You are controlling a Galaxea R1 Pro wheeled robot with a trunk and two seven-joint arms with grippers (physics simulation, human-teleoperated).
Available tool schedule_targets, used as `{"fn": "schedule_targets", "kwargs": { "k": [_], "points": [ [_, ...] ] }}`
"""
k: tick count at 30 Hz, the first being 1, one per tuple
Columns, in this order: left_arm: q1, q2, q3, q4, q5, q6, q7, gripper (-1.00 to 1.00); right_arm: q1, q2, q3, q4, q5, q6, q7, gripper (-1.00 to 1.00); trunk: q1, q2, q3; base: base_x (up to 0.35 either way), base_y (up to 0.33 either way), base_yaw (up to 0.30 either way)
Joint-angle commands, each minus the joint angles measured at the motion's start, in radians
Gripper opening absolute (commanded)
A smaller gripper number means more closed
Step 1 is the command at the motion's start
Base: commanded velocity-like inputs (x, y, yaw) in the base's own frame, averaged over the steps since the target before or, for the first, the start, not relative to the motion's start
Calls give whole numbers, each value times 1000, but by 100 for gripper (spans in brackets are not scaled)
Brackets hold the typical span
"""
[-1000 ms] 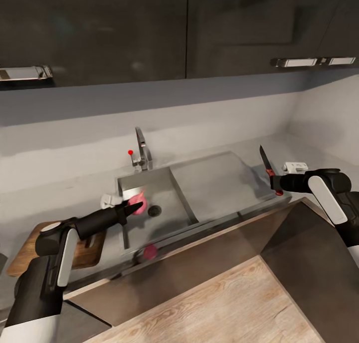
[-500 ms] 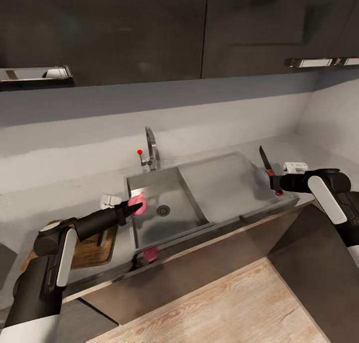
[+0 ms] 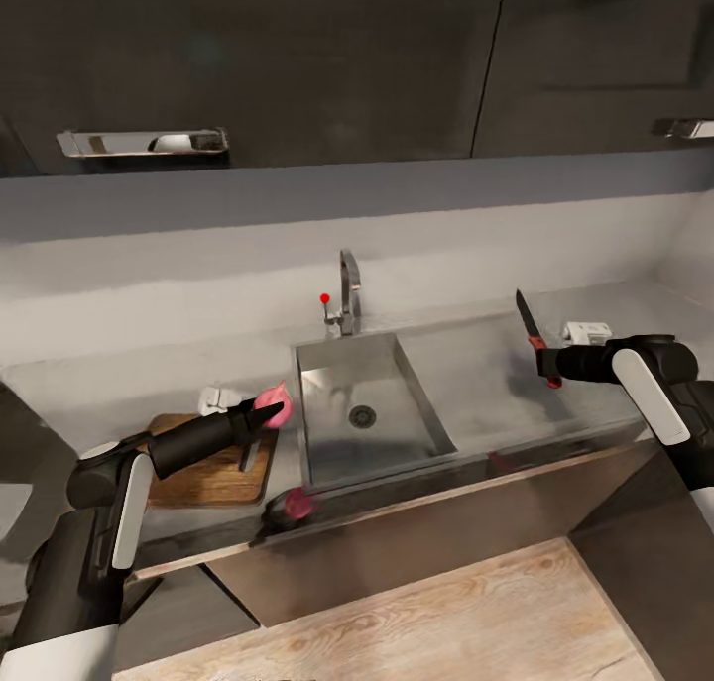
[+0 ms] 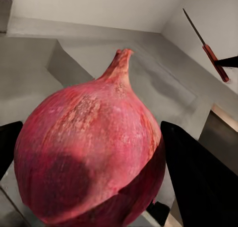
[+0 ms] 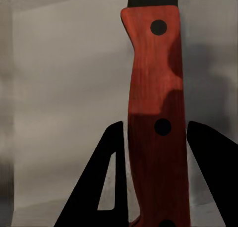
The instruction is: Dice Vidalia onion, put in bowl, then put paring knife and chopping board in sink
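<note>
left fingers (image 3: 266, 413) grip onion (image 3: 276, 404) | right fingers (image 3: 547, 366) grip paring knife (image 3: 531, 328) | sink (image 3: 369, 413) holds nothing

Head view high over sink (image 3: 367, 408); wrist views close, left sharing knife (image 4: 206, 47).

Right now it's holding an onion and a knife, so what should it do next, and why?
Probably carry the onion in the left gripper over the chopping board and set it down: it hangs just past the board's edge, and the right gripper already holds the paring knife.
</note>
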Motion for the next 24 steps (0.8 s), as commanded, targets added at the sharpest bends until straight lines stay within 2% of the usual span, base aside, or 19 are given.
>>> {"fn": "schedule_targets", "kwargs": {
  "k": [1, 10, 17, 24],
  "points": [
    [-1, -1, 0, 0, 4, 5, -2, -100, -1, -1, 2, -1, -8, 3, -6, -100, 1, -2, -2, 0, 0, 279],
    [-1, -2, 0, 0, 4, 4, -1, -100, -1, -1, 1, -1, -8, 4, -7, -100, 1, -2, -2, -135, 182, 248],
    [-1, -4, -1, 1, 4, 4, 0, -100, -1, -1, 1, -1, -9, 5, -7, -100, 1, -2, -2, -100, 217, 23],
    [-1, -5, -6, 2, 4, 3, -1, -100, -1, -1, 1, -1, -9, 5, -7, -100, 1, -2, -2, -9, 39, -31]
  ]
}}
